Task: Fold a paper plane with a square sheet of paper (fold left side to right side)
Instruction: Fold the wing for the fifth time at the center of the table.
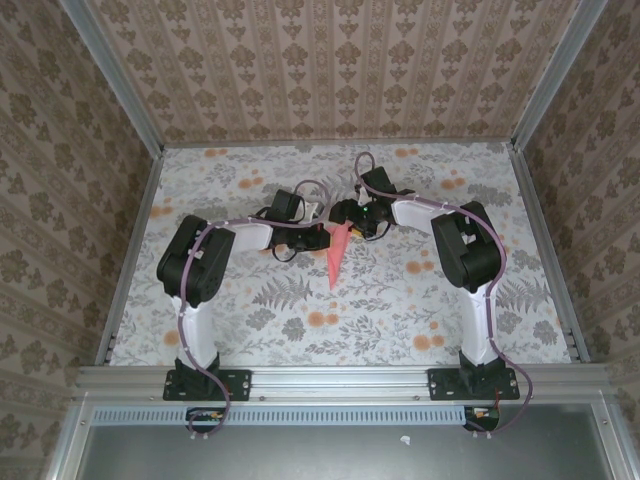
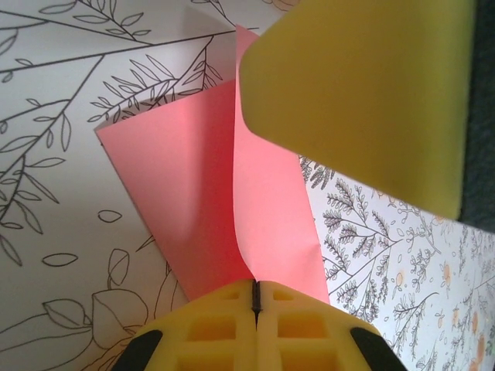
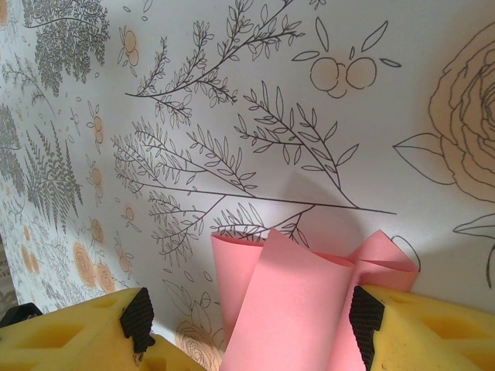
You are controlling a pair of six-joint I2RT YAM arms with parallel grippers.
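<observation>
The salmon-pink sheet of paper lies mid-table, folded into a narrow dart with its tip toward the arm bases. In the left wrist view its two flaps spread apart from a centre crease that runs into the seam of my left gripper, which is shut on that crease. My right gripper is open wide around the paper's curled far end, and its right finger touches one flap. That yellow finger also hangs over the paper in the left wrist view. Both grippers meet at the paper's wide end.
A floral-print cloth covers the table. Patterned walls with metal rails close it in on the left, right and back. Both arms reach inward from their bases at the near edge.
</observation>
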